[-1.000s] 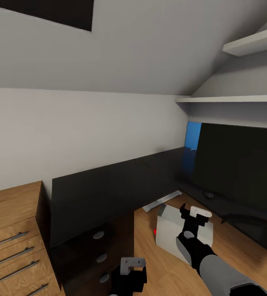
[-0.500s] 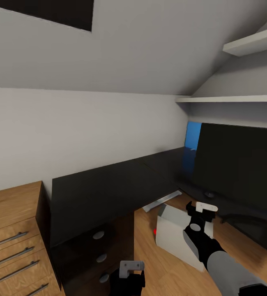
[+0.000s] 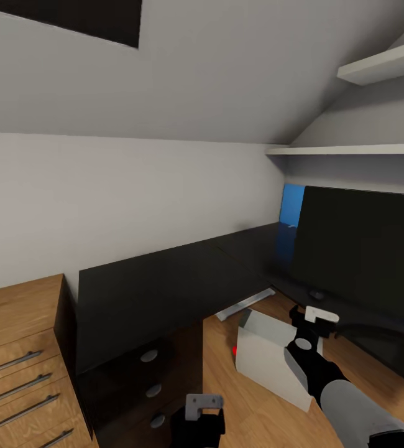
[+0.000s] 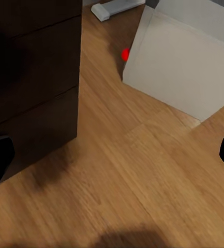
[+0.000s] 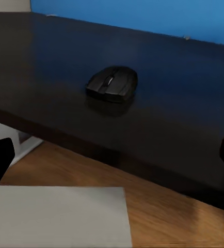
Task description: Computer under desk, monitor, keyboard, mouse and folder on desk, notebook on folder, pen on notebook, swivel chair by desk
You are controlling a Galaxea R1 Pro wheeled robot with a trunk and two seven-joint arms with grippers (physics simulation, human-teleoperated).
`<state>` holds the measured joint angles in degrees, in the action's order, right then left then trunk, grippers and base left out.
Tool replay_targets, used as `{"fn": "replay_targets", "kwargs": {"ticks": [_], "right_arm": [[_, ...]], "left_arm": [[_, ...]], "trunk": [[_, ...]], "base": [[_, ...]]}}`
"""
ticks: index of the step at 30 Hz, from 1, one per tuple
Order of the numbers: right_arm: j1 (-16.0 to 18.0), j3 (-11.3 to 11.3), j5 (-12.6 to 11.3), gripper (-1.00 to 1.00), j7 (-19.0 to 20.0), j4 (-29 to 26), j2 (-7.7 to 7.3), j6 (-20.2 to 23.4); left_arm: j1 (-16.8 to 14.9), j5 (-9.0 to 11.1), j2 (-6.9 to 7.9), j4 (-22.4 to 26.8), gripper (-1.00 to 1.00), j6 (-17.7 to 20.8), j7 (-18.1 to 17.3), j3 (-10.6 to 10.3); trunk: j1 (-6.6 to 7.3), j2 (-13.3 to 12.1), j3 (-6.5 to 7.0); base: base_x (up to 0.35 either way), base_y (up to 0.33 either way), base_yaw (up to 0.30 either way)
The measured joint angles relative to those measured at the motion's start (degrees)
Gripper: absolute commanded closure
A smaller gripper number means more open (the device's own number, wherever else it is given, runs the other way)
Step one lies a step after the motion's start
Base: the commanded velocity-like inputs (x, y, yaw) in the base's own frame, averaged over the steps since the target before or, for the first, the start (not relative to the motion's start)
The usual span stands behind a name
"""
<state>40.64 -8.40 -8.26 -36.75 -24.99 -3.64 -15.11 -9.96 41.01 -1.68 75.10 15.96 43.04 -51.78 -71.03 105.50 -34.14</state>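
The glossy black desk [image 3: 165, 280] runs along the wall and bends right, where the wide black monitor [image 3: 363, 249] stands on it. In front of the monitor a tiny dark mouse [image 3: 316, 294] lies on the desk top [image 5: 169, 103]; the right wrist view shows the mouse [image 5: 112, 83] straight ahead. The light grey computer [image 3: 270, 361] sits tilted on the wood floor in the desk's inner corner, red dot [image 4: 125, 53] at its lower corner. My right gripper [image 3: 317, 320] hovers open over the computer's far edge, short of the mouse. My left gripper [image 3: 202, 407] hangs open low beside the drawer unit [image 3: 149, 373].
A light-wood drawer chest [image 3: 15, 354] stands left of the desk. A white bar [image 3: 245, 305] lies on the floor under the desk. A blue wall panel [image 3: 291, 205] is behind the monitor, with white shelves [image 3: 351, 149] above it.
My right gripper has moved right and forward over the computer, closer to the desk edge and the mouse. The left gripper has sunk slightly lower in the view.
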Motion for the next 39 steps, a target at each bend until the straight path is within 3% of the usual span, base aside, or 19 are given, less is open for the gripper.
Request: {"fn": "replay_targets", "kwargs": {"ticks": [10,39], "right_arm": [[0.0,0.4,-3.4,-1.00,-0.1,0.3,0.12,-2.0],[0.0,0.2,-3.8,-1.00,-0.1,2.0,0.09,-2.4]], "left_arm": [[0.0,-0.1,-0.24,0.0,-1.00,0.0,0.1,-0.1],[0.0,0.1,-0.26,-0.1,-1.00,0.0,0.2,-0.1]], "trunk": [[0.00,0.0,0.00],[0.00,0.0,0.00]], "base": [[0.000,0.000,0.000],[0.028,-0.028,0.000]]}}
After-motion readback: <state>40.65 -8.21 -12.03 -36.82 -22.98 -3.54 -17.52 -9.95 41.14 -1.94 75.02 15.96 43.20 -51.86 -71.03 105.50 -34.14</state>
